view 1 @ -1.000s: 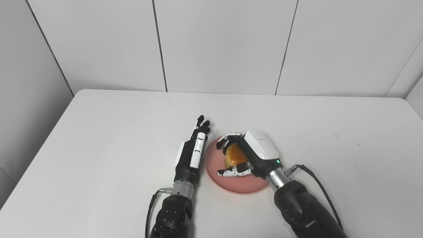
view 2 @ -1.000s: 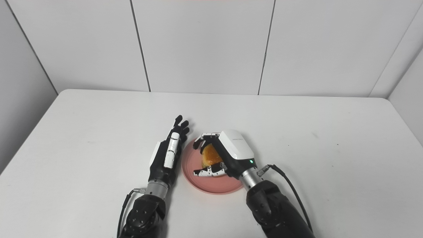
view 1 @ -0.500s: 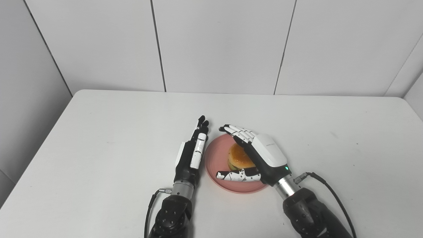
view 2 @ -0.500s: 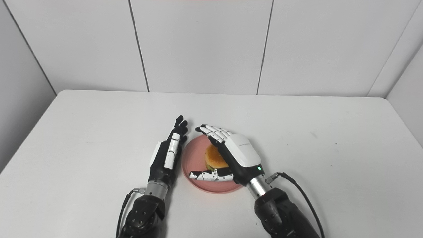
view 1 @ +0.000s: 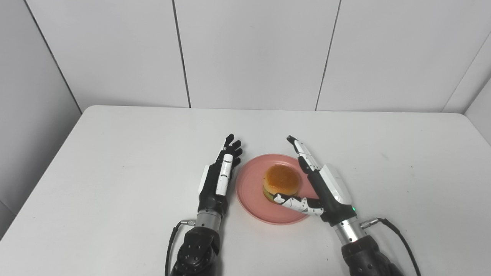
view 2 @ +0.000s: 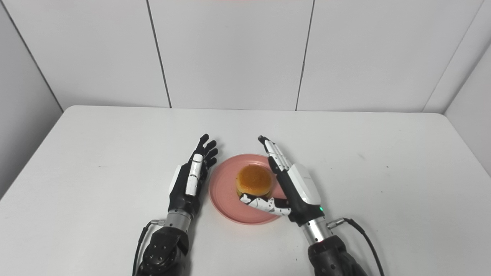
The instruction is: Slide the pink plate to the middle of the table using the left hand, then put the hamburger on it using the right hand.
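Since a second ago the right hand (view 1: 326,188) has let go and drawn rightward, fingers straight and together; its thumb tip reaches the orange-bunned round hamburger (view 1: 281,183), upright on the round pink plate (view 1: 249,191) mid-table. Right eye view shows the same; the left hand (view 2: 190,180) lies on its side, fingers apart, just beside the plate.

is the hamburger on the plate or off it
On it: the hamburger sits upright on the pink plate, right robot hand open beside it.
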`<move>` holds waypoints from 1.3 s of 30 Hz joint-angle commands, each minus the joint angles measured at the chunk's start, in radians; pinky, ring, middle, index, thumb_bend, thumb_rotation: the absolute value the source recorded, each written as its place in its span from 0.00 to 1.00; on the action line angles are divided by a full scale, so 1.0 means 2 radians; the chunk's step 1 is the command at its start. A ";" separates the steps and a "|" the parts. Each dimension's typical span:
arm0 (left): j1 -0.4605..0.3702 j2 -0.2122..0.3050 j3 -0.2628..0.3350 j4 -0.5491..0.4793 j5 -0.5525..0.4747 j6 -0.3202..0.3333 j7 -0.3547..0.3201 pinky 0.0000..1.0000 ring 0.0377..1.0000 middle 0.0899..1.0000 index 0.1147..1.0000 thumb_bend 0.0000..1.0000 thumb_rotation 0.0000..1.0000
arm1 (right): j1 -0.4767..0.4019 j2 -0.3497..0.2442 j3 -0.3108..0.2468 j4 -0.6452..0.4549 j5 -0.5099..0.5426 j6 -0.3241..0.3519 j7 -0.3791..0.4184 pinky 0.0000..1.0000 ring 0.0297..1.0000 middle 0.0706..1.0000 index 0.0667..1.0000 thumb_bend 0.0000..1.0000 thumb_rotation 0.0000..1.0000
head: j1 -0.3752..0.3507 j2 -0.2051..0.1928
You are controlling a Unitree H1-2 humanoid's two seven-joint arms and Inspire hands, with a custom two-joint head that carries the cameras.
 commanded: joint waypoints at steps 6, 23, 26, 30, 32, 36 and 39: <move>0.043 0.025 0.000 0.005 0.018 -0.010 -0.004 0.94 0.94 0.95 0.95 0.55 1.00 | 0.020 0.022 -0.040 0.012 0.092 0.006 0.017 0.99 1.00 1.00 1.00 0.69 0.99 | -0.004 0.004; 0.047 0.041 -0.002 -0.014 0.030 0.018 -0.003 0.96 0.94 0.95 0.95 0.58 1.00 | 0.013 0.050 -0.086 0.025 0.240 0.072 0.088 1.00 1.00 1.00 1.00 0.70 0.96 | 0.005 0.008; 0.046 0.041 -0.001 -0.015 0.030 0.024 -0.002 0.96 0.94 0.95 0.95 0.59 1.00 | 0.014 0.049 -0.086 0.033 0.246 0.081 0.098 1.00 1.00 1.00 1.00 0.70 0.97 | 0.007 0.009; 0.046 0.042 -0.003 -0.015 0.034 0.026 0.001 0.96 0.94 0.95 0.95 0.59 1.00 | 0.018 0.052 -0.089 0.036 0.259 0.102 0.109 1.00 1.00 1.00 1.00 0.72 0.96 | 0.015 0.009; 0.044 0.043 -0.003 -0.010 0.040 0.023 0.002 0.96 0.95 0.95 0.95 0.58 1.00 | 0.020 0.054 -0.089 0.036 0.257 0.109 0.109 1.00 1.00 1.00 1.00 0.72 0.96 | 0.017 0.008; 0.043 0.042 -0.001 -0.014 0.038 0.030 0.001 0.97 0.96 0.96 0.96 0.56 1.00 | 0.023 0.054 -0.093 0.035 0.264 0.120 0.116 1.00 1.00 1.00 1.00 0.70 0.96 | 0.025 0.007; 0.041 0.043 -0.003 -0.009 0.045 0.026 0.004 0.97 0.96 0.97 0.97 0.56 1.00 | 0.025 0.056 -0.096 0.032 0.265 0.129 0.116 1.00 1.00 1.00 1.00 0.67 0.96 | 0.026 0.008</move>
